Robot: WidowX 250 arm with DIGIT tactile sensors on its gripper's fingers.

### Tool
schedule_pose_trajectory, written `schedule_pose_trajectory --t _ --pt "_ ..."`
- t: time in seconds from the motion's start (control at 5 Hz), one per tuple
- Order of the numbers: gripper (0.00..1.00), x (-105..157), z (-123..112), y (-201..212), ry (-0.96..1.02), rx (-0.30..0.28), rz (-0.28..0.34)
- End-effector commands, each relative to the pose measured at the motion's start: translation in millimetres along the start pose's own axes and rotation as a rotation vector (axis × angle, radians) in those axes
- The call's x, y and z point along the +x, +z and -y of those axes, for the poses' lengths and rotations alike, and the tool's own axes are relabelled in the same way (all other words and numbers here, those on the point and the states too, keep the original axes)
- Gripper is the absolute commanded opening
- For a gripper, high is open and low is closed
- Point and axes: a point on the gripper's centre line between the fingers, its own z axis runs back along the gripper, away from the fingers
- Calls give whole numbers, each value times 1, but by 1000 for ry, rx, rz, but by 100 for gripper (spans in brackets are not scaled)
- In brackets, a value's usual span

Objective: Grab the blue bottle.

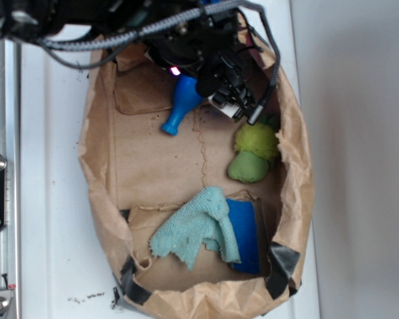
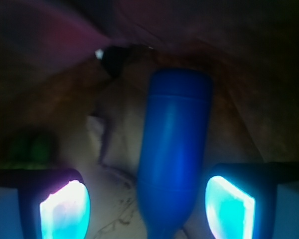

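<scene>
- Exterior view: brown paper bag (image 1: 100, 166), opened wide, fills the centre of the frame on a white surface (image 1: 50, 199).
- Blue bottle (image 1: 181, 106), upper centre, lies on the bag floor, narrow neck pointing lower left, wide body hidden under the gripper (image 1: 223, 90).
- Green plush (image 1: 254, 153), right of centre, near the bag wall.
- Light teal cloth (image 1: 196, 229), lower centre, overlaps a flat dark-blue block (image 1: 246, 239).
- Wrist view: blue bottle (image 2: 173, 154) stands centre frame, between the two fingers (image 2: 65, 209), nearer the right one.
- Fingers spread apart, neither pressed on the bottle.
- Dark green shape (image 2: 30, 147) at left edge, blurred.
</scene>
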Motion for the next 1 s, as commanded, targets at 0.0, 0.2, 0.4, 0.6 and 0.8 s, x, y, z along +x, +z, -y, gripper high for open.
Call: schedule_pose_trajectory --t 0.0,0.2,0.4,0.6,0.8 --pt "100 -6 -7 -6 -19 45 105" --pt "100 -14 -20 -7 -24 56 123" --pt "100 -26 -18 -21 -23 101 141" --pt "0 -31 -17 -24 -12 101 141" --pt "0 -28 -13 -23 -74 118 122"
